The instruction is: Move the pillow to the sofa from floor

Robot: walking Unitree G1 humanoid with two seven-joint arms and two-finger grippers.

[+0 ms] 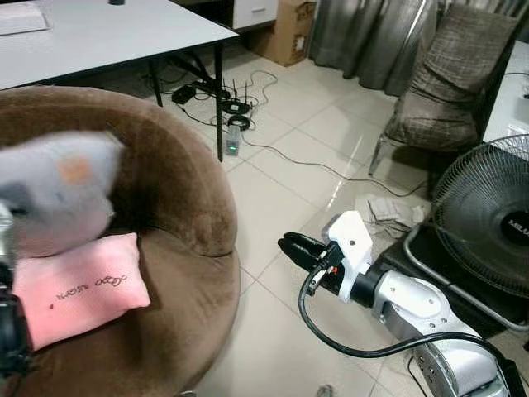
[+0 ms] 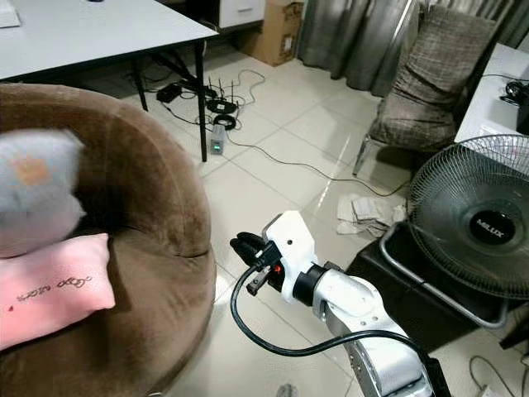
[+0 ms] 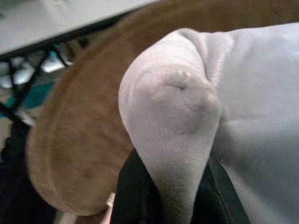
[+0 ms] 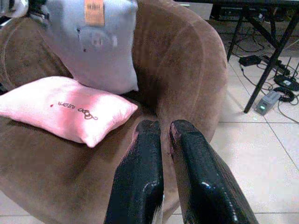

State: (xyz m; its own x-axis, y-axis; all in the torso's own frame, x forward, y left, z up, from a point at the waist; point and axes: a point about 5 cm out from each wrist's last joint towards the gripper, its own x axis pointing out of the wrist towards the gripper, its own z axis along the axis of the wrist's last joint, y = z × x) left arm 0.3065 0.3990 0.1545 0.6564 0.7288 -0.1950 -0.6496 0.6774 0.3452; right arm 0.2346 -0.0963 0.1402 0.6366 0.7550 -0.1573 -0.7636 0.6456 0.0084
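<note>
A pale grey pillow point(image 1: 58, 194) with an orange tag hangs over the round brown sofa point(image 1: 178, 248), held up at its corner by my left gripper point(image 3: 180, 186), whose black fingers point(image 3: 128, 191) pinch the fabric. Under it a pink pillow point(image 1: 78, 285) with dark lettering lies on the seat. The grey pillow point(image 4: 93, 42) stands above the pink pillow point(image 4: 70, 109) in the right wrist view. My right gripper point(image 1: 293, 246) is shut and holds nothing, hovering over the tiled floor just right of the sofa's edge.
A white table point(image 1: 99, 33) stands behind the sofa, with cables and a power strip point(image 1: 233, 136) on the floor beneath. A standing fan point(image 1: 488, 219) and a chair with a grey cushion point(image 1: 450, 83) are to the right. Crumpled cloth point(image 1: 384, 211) lies on the tiles.
</note>
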